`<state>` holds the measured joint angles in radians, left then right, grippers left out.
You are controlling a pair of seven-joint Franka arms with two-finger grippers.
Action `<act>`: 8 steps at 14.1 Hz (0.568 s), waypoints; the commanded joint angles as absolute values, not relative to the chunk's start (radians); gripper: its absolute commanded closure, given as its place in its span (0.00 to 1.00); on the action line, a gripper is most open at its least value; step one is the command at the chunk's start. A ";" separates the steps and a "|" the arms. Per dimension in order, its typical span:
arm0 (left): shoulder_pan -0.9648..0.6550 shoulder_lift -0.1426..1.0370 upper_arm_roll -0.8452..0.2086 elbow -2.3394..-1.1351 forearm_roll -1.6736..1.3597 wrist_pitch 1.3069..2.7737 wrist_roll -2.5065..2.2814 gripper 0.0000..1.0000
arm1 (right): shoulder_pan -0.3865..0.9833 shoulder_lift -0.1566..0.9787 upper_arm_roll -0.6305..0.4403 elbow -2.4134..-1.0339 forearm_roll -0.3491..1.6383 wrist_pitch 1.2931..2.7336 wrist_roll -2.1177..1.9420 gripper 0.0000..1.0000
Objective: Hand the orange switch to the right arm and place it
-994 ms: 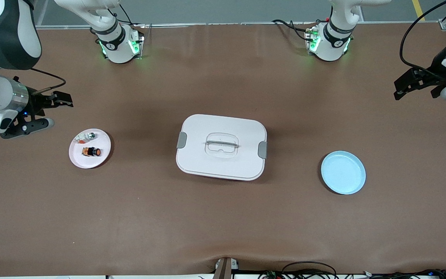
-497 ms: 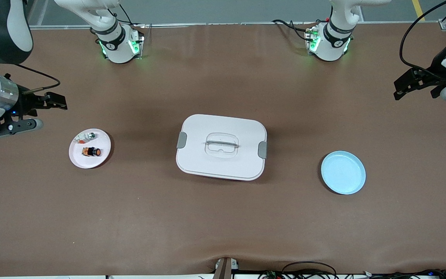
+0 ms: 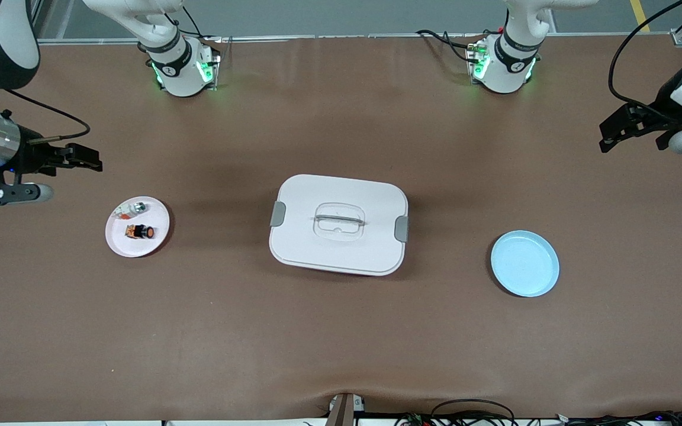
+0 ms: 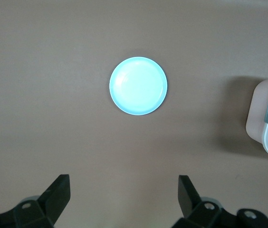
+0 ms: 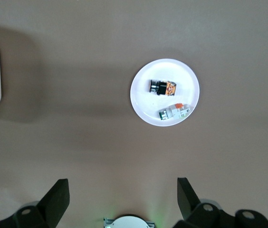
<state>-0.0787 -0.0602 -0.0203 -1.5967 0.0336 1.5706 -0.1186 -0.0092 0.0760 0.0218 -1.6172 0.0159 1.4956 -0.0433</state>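
Orange switch (image 3: 140, 232): lying on its side on white plate (image 3: 157, 238), right arm's end of counter (image 3: 341, 331). Right end effector (image 3: 83, 158) spread wide, empty, over bare counter near the plate, clearly closer. Left end effector (image 3: 613, 127) likewise spread, empty, waiting well apart.

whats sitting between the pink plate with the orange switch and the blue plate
The white lidded box sits mid-table between the pink plate, which holds the orange switch, and the blue plate; the front view shows it, bare tabletop either side.
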 commanded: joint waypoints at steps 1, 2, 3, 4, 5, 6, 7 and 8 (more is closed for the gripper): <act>-0.075 -0.075 -0.026 -1.606 0.020 1.577 -0.097 0.00 | -0.014 0.086 0.023 -1.543 0.018 1.474 0.058 0.00; -0.075 -0.075 -0.026 -1.603 0.020 1.577 -0.097 0.00 | -0.014 0.086 0.021 -1.534 0.014 1.476 0.061 0.00; -0.075 -0.075 -0.026 -1.601 0.020 1.577 -0.097 0.00 | -0.015 0.087 0.021 -1.519 0.015 1.476 0.063 0.00; -0.075 -0.075 -0.026 -1.601 0.020 1.577 -0.097 0.00 | -0.017 0.086 0.018 -1.506 0.018 1.474 0.060 0.00; -0.075 -0.075 -0.028 -1.601 0.020 1.577 -0.097 0.00 | -0.023 0.086 0.017 -1.494 0.021 1.468 0.060 0.00; -0.075 -0.075 -0.028 -1.601 0.020 1.577 -0.097 0.00 | -0.034 0.084 0.017 -1.473 0.021 1.438 0.057 0.00; -0.075 -0.075 -0.028 -1.601 0.020 1.575 -0.097 0.00 | -0.040 0.086 0.017 -1.454 0.023 1.410 0.046 0.00; -0.075 -0.075 -0.028 -1.601 0.020 1.575 -0.097 0.00 | -0.043 0.086 0.018 -1.454 0.029 1.404 0.049 0.00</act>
<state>-0.0788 -0.0602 -0.0240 -1.5965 0.0336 1.5707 -0.1186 -0.0245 0.0759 0.0120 -1.4950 0.0159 1.4427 0.0434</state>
